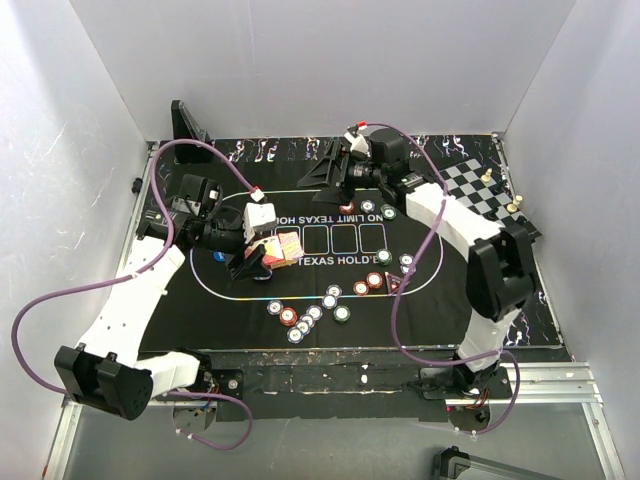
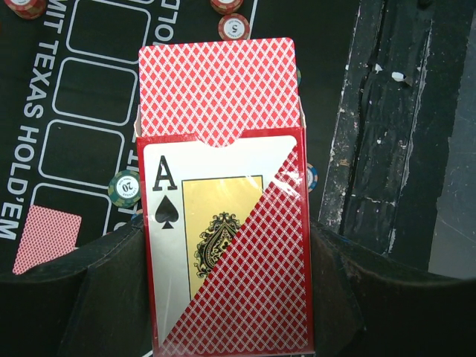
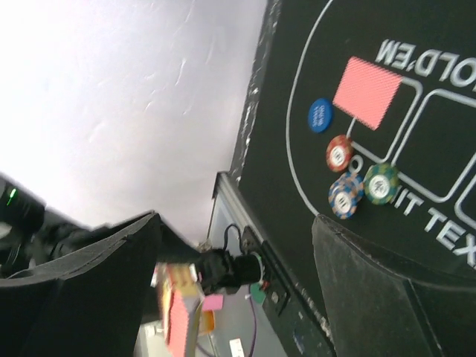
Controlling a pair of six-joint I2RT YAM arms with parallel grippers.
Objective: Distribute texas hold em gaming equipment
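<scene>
My left gripper (image 1: 262,255) is shut on a red card box (image 2: 227,253) printed with an ace of spades and holds it above the mat's left part. Red-backed cards (image 2: 216,89) stick out of the box's open top. One red-backed card (image 2: 46,238) lies face down in the first printed square, and it also shows in the right wrist view (image 3: 367,91). A blue round button (image 3: 320,115) lies beside it. Poker chips lie scattered near the front (image 1: 300,320) and middle right (image 1: 372,282). A dark triangular marker (image 1: 393,283) lies among them. My right gripper (image 1: 335,170) is open and empty above the mat's far edge.
The black mat (image 1: 450,310) covers the table. A chessboard (image 1: 480,190) with pieces sits at the far right. Three chips (image 3: 345,195) lie near the mat's printed line. White walls enclose the table on three sides. A black stand (image 1: 188,120) is at the far left.
</scene>
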